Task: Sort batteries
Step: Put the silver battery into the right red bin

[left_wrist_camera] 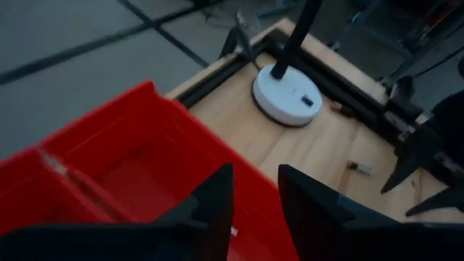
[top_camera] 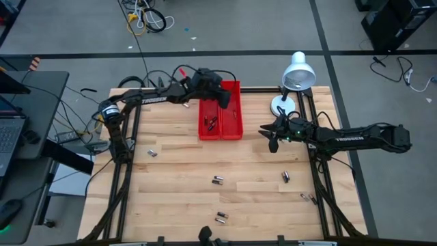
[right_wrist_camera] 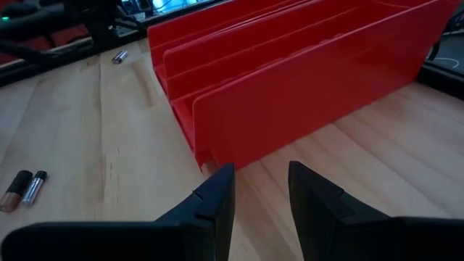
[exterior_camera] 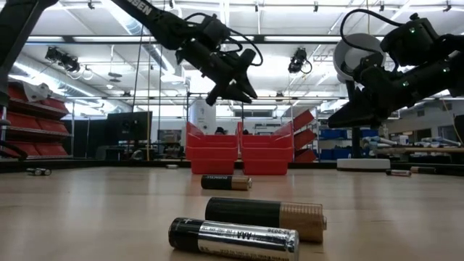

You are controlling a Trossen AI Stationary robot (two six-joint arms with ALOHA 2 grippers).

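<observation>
A red bin (top_camera: 220,109) with two compartments stands at the table's far middle, and a few batteries (top_camera: 212,124) lie in its left compartment. My left gripper (top_camera: 224,102) hangs above the bin; in the left wrist view its fingers (left_wrist_camera: 217,196) stand apart over the red floor with nothing between them. My right gripper (top_camera: 272,140) waits to the right of the bin, raised off the table, open and empty (right_wrist_camera: 261,177). Loose batteries lie on the wood: one at the left (top_camera: 151,153), two in the middle (top_camera: 218,180), and a pair near the front edge (top_camera: 220,218).
A white desk lamp (top_camera: 293,78) stands on its round base (left_wrist_camera: 286,94) at the far right corner. More batteries lie on the right side (top_camera: 286,177), (top_camera: 307,197). Black frame rails run along the table's sides. Wood with loose batteries on it lies between bin and front edge.
</observation>
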